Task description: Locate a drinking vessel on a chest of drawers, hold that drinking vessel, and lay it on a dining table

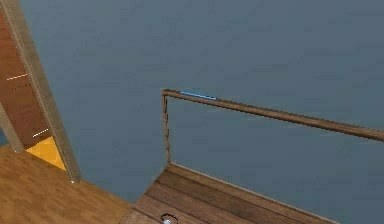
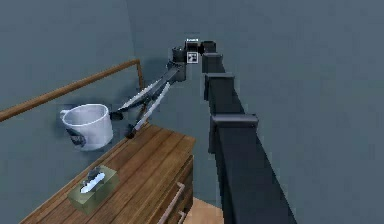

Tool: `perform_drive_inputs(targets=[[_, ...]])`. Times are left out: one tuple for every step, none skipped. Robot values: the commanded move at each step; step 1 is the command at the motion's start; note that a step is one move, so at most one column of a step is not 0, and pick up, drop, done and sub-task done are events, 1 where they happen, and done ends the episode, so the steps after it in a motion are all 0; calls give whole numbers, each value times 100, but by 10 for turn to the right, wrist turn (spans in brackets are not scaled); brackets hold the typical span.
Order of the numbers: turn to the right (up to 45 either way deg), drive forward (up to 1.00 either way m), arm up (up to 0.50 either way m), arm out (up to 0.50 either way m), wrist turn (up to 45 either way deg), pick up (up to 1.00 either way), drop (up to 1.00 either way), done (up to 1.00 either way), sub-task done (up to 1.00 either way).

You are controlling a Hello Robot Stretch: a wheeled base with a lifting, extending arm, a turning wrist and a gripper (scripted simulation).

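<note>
White mug (image 2: 88,125) hangs at the far end of the gripper (image 2: 127,118), clear above the chest of drawers (image 2: 150,165), near the wall: held. Finger setting cannot be told. Judged ceramic: rigid, moderately heavy, glazed and slippery, breakable. Best hold: across the rim wall.

white mug (image 2: 88,126) | near upright, slightly tilted | clear above wooden chest of drawers (image 2: 150,172)
</note>
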Motion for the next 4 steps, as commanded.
perform_drive_inputs(targets=[[0, 0, 0, -48, 0, 0, 0, 0, 0], [-450, 0, 0, 0, 0, 0, 0, 0, 0], [-450, 0, 0, 0, 0, 0, 0, 0, 0], [-120, 0, 0, 0, 0, 0, 0, 0, 0]])
